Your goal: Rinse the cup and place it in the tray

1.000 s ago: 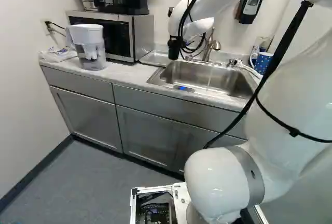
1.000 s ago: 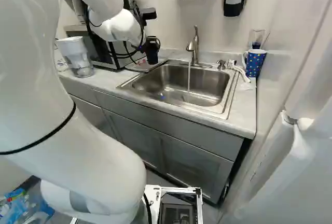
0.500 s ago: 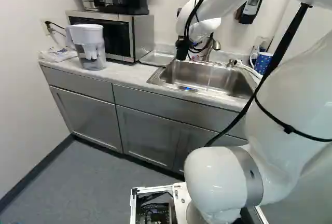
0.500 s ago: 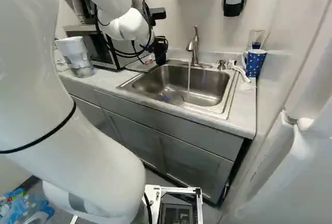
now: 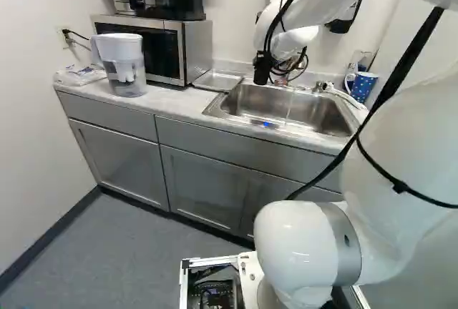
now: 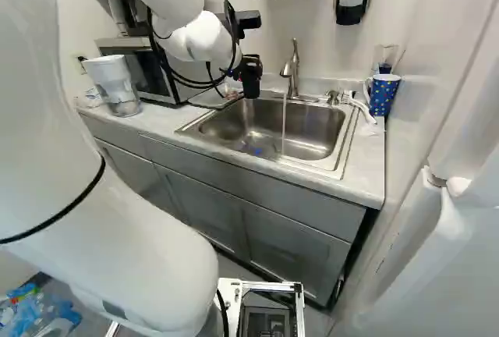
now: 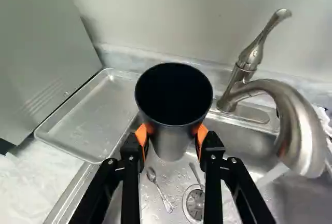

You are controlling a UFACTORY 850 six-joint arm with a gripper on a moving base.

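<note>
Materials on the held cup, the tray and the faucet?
Cup: smooth, dark inside, greyer outside with a soft sheen; coated metal or plastic, can't tell which.
Tray: bare metal, dull silver-grey with a thin raised rim; aluminium or steel, look leaves it open.
Faucet: metal, satin or brushed finish, going by the broad soft highlights along the spout; maybe nickel-plated.

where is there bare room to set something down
The tray between microwave and sink looks bare, as does the counter between pitcher and sink. Crowded: between held cup and faucet, and the corner around the dotted mug.
</note>
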